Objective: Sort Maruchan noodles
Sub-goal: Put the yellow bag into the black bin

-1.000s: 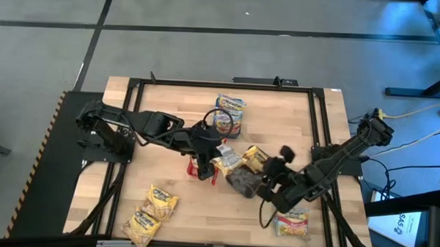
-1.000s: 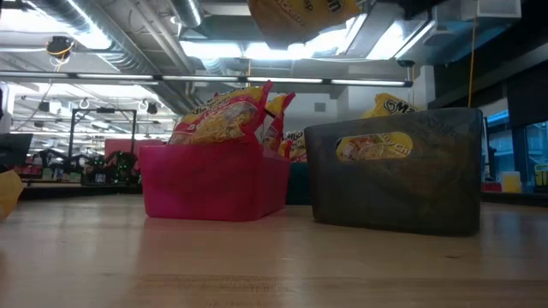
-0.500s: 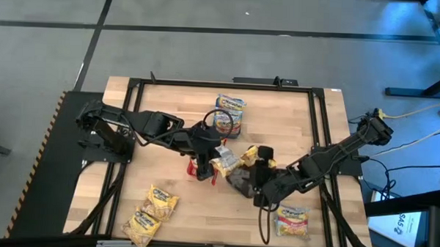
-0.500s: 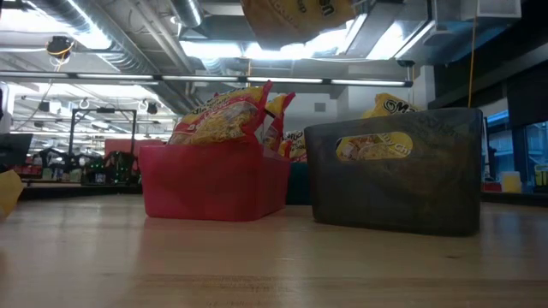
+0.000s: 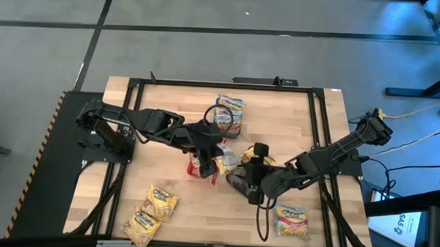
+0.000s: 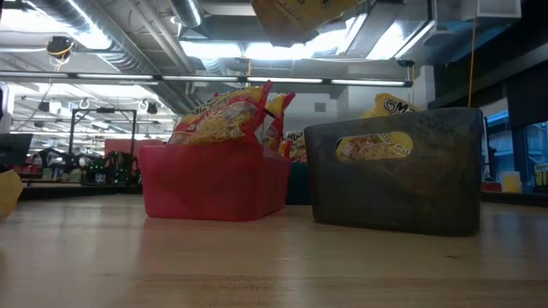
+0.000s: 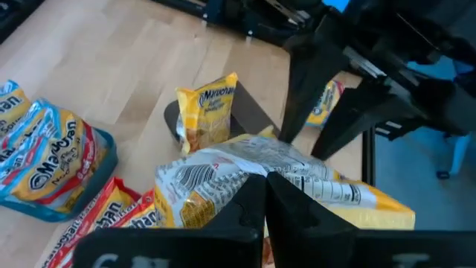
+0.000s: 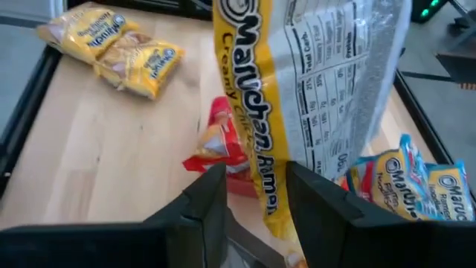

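My left gripper [image 5: 210, 149] is shut on a yellow Maruchan packet [image 7: 297, 179] with a white printed back, lifted above the trays; it also shows at the top of the low view [image 6: 300, 13]. My right gripper [image 8: 256, 197] is open, with its fingers on either side of the packet's yellow side edge [image 8: 253, 112]. I cannot tell whether they touch it. A red tray [image 6: 214, 184] holds red packets [image 6: 218, 115]. A grey tray [image 6: 394, 171] holds a yellow packet [image 7: 208, 112] standing on its edge. A teal tray [image 5: 227, 116] holds blue-and-pink packets [image 7: 44, 149]. My left gripper pinches the yellow packet by an edge of its crinkled end [image 7: 256, 177] between its two shut fingers. The packet is lifted clear of the table and trays and reaches away from the fingers toward my right arm, its printed back showing.
Two yellow packets [image 5: 158, 202] [image 5: 141, 227] lie near the table's near left corner, and one packet [image 5: 291, 220] lies at the near right. The three trays crowd the table's middle. A black frame [image 5: 221, 85] runs round the tabletop.
My right gripper has moved toward the table's left edge, up to the yellow packet held by my left gripper. The packet has stayed lifted, with only a slight shift.
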Controlling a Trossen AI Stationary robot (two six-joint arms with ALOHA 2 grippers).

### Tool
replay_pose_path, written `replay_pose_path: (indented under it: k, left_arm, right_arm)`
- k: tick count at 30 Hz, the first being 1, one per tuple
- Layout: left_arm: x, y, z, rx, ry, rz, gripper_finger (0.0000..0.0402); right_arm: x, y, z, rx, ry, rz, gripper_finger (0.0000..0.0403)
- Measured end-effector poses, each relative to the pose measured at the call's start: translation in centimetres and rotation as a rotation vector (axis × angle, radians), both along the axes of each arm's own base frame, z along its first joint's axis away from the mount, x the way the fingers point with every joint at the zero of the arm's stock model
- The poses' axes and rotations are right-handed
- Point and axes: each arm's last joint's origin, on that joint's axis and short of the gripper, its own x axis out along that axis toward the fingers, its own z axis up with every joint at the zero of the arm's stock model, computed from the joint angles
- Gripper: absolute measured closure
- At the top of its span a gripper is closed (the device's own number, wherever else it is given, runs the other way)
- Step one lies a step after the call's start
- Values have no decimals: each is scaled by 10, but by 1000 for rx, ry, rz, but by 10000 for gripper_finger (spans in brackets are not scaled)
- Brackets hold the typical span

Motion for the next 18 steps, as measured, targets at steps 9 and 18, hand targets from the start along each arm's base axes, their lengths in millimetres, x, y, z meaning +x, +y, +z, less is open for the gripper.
replay_pose_path:
  k: [9, 18]
  left_arm:
    - [3, -2, 4, -21, -45, -34, 401]
    - [3, 4, 2, -9, -26, -27, 401]
  right_arm:
    - [3, -7, 0, 6, -9, -56, 264]
    - [9, -14, 1, 96, -24, -78, 264]
